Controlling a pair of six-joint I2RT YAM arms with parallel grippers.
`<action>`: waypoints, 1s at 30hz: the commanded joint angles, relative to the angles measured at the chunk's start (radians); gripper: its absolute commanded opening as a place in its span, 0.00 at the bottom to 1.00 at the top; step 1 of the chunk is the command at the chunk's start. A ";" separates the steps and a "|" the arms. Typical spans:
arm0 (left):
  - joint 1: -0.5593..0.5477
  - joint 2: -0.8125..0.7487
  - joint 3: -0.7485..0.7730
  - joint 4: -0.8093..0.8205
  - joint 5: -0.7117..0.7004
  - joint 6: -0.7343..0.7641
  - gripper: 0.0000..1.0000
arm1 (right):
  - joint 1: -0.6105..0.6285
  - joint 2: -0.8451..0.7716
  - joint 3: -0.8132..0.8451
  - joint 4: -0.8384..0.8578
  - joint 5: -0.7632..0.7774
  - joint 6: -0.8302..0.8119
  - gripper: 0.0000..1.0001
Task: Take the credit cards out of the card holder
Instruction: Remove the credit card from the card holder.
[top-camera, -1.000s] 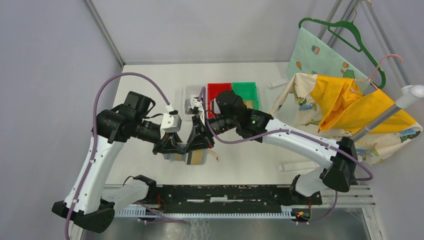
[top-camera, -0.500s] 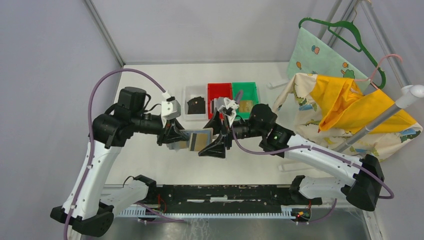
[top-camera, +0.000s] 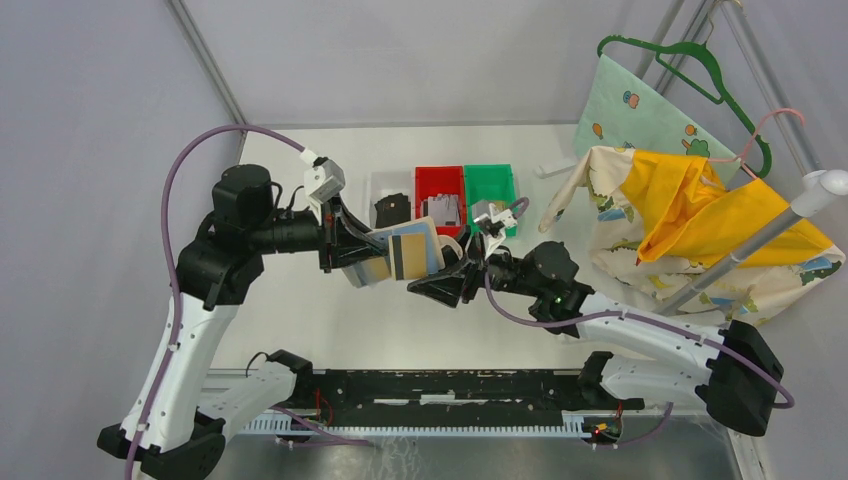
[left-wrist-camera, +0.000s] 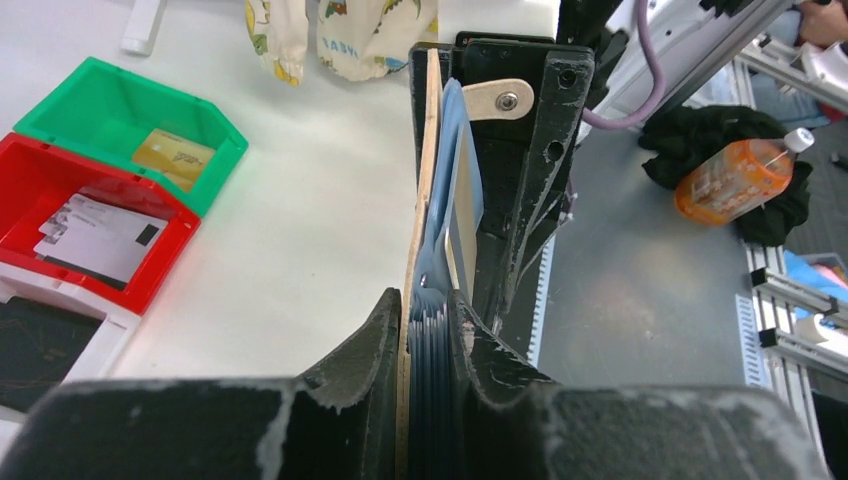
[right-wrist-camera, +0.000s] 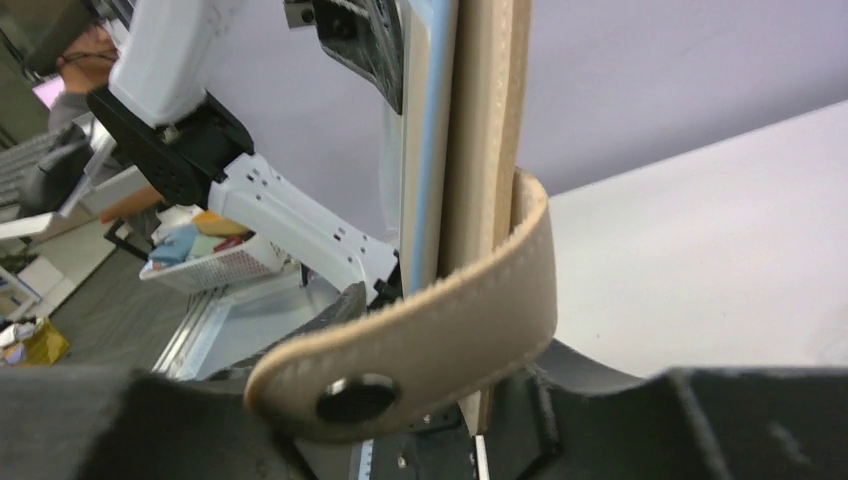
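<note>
My left gripper (top-camera: 345, 250) is shut on the beige card holder (top-camera: 385, 265) and holds it up off the table, edge-on between its fingers (left-wrist-camera: 430, 310). A tan credit card with a black stripe (top-camera: 412, 255) sits in its clear sleeves. My right gripper (top-camera: 440, 285) is at the holder's other end, its jaws apart on either side of the holder's edge (right-wrist-camera: 480, 200), and the snap tab (right-wrist-camera: 420, 340) hangs across them. A gold card (left-wrist-camera: 172, 158) lies in the green bin, a silvery-grey one (left-wrist-camera: 100, 240) in the red bin, a black one (top-camera: 393, 210) in the white bin.
The white bin (top-camera: 378, 185), red bin (top-camera: 437, 178) and green bin (top-camera: 490, 180) stand in a row at the table's middle back. A rack with patterned and yellow cloth (top-camera: 700, 210) and hangers fills the right side. An orange bottle (left-wrist-camera: 740, 180) lies off the table.
The left arm has lifted the card holder from low near the front up toward the bins. The right gripper let go, swung out to the right and now stands open at the holder's end.
</note>
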 joint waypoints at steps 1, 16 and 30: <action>-0.002 -0.018 0.000 0.118 0.051 -0.134 0.02 | 0.000 -0.032 -0.045 0.313 0.081 0.125 0.43; -0.003 -0.044 -0.030 0.052 0.063 -0.031 0.88 | 0.003 -0.053 0.037 0.082 0.045 0.030 0.00; -0.003 0.041 0.086 -0.391 0.027 0.567 0.85 | 0.002 0.080 0.528 -0.937 -0.045 -0.468 0.00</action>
